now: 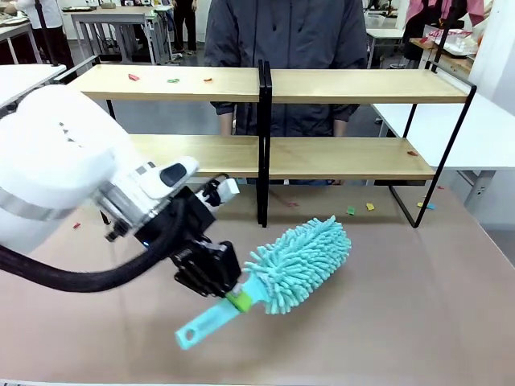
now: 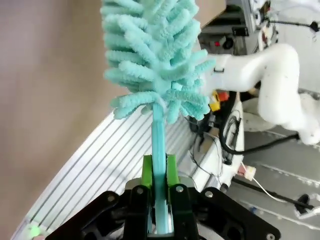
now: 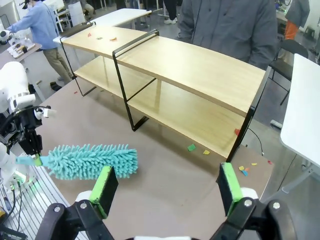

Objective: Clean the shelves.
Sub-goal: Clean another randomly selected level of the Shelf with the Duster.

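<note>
The shelves (image 1: 338, 85) are a two-tier light-wood rack on a black frame at the far side of the table; they appear again (image 3: 200, 70) in the right wrist view. Small coloured scraps (image 1: 173, 80) lie on the top board's left end. My left gripper (image 1: 234, 298) is shut on the handle of a teal fluffy duster (image 1: 302, 261), held low over the table in front of the rack. The left wrist view shows green pads (image 2: 146, 172) clamping the handle, with the duster head (image 2: 155, 50) beyond. My right gripper (image 3: 167, 192) is open with nothing in it, above the table and well away from the duster (image 3: 92, 161).
A person (image 1: 286, 32) in a dark jacket stands behind the rack. Coloured scraps (image 1: 360, 209) lie on the brown table by the rack's right foot, and a red one (image 1: 412, 153) sits on the lower board. White tables (image 1: 491, 129) flank both sides.
</note>
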Motion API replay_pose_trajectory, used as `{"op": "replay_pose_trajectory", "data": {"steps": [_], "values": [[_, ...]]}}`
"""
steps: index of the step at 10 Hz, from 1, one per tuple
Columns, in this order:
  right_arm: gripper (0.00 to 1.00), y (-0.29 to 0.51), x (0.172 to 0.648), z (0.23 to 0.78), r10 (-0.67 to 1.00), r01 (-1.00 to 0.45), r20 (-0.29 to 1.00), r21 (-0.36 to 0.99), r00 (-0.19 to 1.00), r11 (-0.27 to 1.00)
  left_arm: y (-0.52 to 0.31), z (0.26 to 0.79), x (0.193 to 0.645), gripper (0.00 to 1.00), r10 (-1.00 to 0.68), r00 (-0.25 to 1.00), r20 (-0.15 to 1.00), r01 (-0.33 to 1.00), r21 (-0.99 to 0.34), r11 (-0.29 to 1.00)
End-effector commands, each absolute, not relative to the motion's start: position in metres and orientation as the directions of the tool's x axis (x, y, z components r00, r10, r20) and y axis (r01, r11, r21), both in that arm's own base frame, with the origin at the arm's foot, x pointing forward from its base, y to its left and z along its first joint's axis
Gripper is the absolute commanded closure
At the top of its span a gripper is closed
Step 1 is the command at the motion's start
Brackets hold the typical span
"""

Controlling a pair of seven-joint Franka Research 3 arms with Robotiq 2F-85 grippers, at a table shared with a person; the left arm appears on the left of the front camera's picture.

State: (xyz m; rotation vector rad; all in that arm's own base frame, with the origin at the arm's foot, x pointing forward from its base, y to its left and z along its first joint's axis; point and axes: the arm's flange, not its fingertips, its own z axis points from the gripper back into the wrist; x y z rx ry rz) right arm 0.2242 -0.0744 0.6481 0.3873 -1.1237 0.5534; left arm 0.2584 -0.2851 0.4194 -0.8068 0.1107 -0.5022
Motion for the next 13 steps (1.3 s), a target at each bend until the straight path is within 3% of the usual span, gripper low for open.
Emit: {"op": "replay_pose_trajectory", "data": {"steps": [1,5,6,8,13], "values": [[0.00,-0.074,0.224,0.648,0.217,-0.604,0.924,0.019,0.315,0.796,-0.317,0.404,0.251,0.88,-0.432,0.897,0.089,0.377,-0.664,0.646],[0.00,-0.074,0.224,0.648,0.217,-0.604,0.924,0.019,0.315,0.796,-0.357,0.399,0.253,0.88,-0.268,0.944,0.194,0.331,-0.521,0.787],[0.00,-0.074,0.224,0.648,0.217,-0.604,0.924,0.019,0.315,0.796,-0.367,0.395,0.260,1.00,-0.190,0.960,0.206,0.268,-0.476,0.838],[0.00,-0.074,0.224,0.648,0.217,-0.604,0.924,0.019,0.315,0.796,-0.391,0.388,0.278,1.00,-0.045,0.975,0.216,0.139,-0.442,0.886],[0.00,-0.074,0.224,0.648,0.217,-0.604,0.924,0.019,0.315,0.796,-0.428,0.381,0.308,1.00,0.062,0.937,0.343,0.093,-0.418,0.903]]}}
